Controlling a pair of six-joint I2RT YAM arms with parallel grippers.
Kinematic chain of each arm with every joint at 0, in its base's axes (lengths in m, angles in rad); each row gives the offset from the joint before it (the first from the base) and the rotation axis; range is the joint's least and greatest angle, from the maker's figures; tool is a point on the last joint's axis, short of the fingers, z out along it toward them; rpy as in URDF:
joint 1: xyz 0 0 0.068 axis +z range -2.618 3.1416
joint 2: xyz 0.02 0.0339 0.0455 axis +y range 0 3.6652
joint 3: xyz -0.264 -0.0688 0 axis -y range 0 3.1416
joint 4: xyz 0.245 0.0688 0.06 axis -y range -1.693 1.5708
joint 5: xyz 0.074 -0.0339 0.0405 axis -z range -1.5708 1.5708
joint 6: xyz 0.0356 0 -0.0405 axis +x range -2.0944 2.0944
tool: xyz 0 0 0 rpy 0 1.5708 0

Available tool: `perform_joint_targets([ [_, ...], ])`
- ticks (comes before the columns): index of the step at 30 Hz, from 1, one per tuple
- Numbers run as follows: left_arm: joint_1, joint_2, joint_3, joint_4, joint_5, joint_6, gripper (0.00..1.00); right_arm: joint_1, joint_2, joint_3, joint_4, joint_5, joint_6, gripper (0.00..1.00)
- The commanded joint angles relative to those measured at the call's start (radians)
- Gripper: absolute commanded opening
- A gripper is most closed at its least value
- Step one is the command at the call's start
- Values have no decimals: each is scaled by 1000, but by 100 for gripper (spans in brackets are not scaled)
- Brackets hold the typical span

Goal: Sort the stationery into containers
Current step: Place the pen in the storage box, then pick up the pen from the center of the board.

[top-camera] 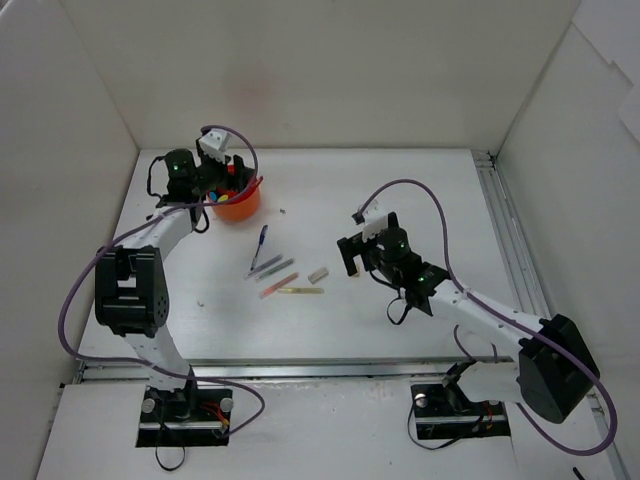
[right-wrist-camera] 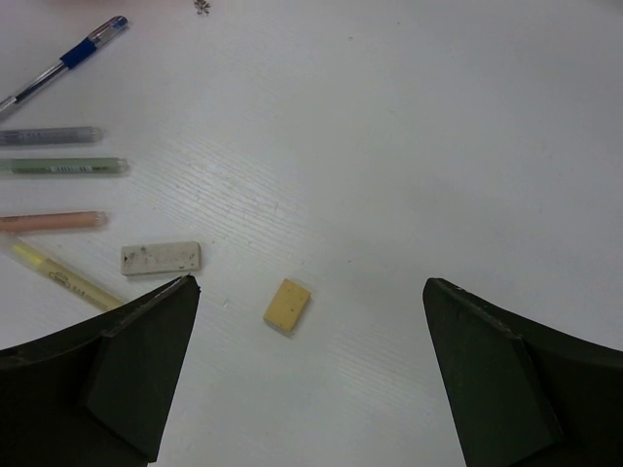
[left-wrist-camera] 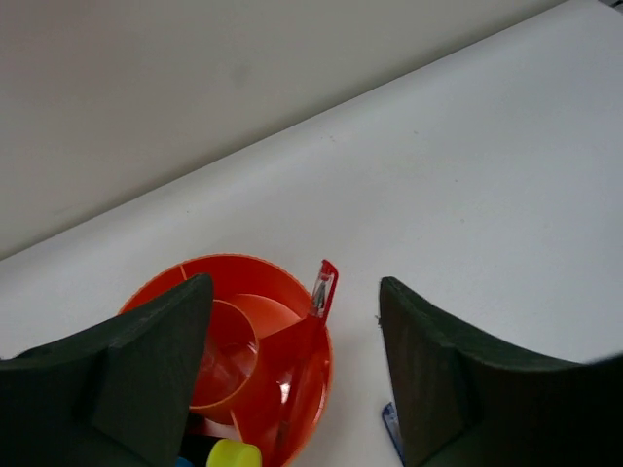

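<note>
Where white walls box white table, pens lie mid-surface; left claw parted over organizer, right claw wide.

Top camera looks down from behind the arm bases, whole table in frame. Left wrist camera hangs close over the orange organizer, right wrist close over the pens; top view shares both.

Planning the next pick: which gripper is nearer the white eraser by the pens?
Right. The right gripper hovers just right of the white eraser in the top view. The left gripper is far off, above the orange organizer.
</note>
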Motion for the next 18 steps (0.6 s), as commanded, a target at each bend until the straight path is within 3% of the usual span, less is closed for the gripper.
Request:
perform_joint_targets([
  [1,-30,-110,52,-102,-45,13,67,-3,-53,28,43,-40,21,98],
  [2,-39,-136,56,-130,-47,7,92,-5,-58,25,42,-43,31,98],
  [3,-52,-151,55,-177,-59,4,100,-6,-70,15,40,-45,34,98],
  [5,-68,-203,26,-224,-66,4,100,-2,-102,1,40,-31,44,98],
  [8,-125,-277,-23,-343,-185,-27,100,-6,-175,-51,39,-2,96,98],
  [13,-232,-363,-159,-396,-255,-16,100,-3,-291,-108,-27,61,134,98],
  [18,-242,-311,-184,-445,-292,-59,100,-2,-370,-122,-133,96,163,98],
])
